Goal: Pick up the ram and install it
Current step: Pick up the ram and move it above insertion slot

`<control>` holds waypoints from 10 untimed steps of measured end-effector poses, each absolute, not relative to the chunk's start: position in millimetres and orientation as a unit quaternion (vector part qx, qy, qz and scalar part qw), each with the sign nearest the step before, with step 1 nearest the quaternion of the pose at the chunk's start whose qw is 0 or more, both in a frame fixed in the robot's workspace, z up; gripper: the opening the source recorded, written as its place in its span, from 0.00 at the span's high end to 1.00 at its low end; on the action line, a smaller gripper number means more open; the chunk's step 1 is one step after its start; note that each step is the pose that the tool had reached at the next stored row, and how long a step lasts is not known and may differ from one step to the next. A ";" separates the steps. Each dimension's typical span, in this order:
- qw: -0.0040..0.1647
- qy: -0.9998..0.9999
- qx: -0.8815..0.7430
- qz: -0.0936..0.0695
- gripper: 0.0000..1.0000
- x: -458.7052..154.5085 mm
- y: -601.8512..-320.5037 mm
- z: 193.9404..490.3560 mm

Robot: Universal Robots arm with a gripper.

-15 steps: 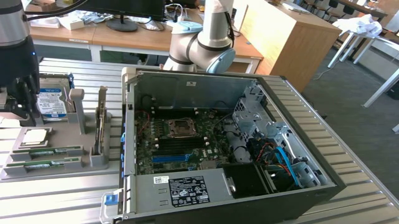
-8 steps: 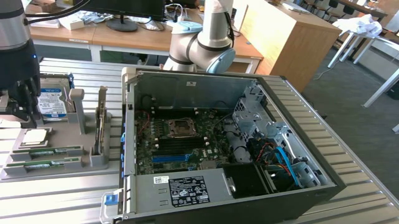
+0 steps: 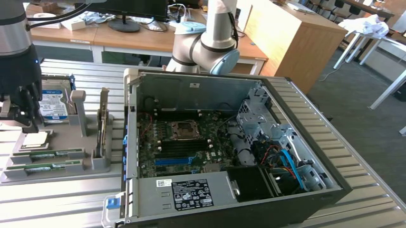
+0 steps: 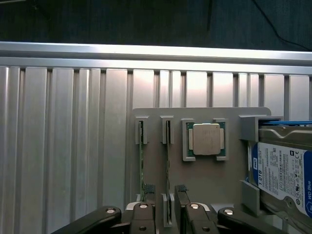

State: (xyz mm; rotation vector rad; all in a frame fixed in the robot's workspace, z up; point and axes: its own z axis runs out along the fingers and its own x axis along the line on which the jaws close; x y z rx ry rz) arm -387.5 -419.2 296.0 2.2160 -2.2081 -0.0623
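We are hovering the gripper partly open and empty astride the ram, which is sitting in its tray slot, leaving the pickup and the install in the case undone.

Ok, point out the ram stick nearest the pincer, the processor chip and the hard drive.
ram (image 4: 166,165): wrist view, its thin edge facing the camera.
processor chip (image 4: 207,139): wrist view, centre of its metal lid.
hard drive (image 4: 278,175): wrist view, on its white label.

HDD & jaws cropped by wrist-view edge; ram chips too small.
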 end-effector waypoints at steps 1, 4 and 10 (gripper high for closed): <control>0.006 -0.706 0.708 -0.020 0.70 -387.5 -419.2 295.2; 0.006 -0.706 0.708 -0.020 0.70 -387.5 -419.2 294.2; 0.006 -0.706 0.708 -0.020 0.70 -387.5 -419.7 293.9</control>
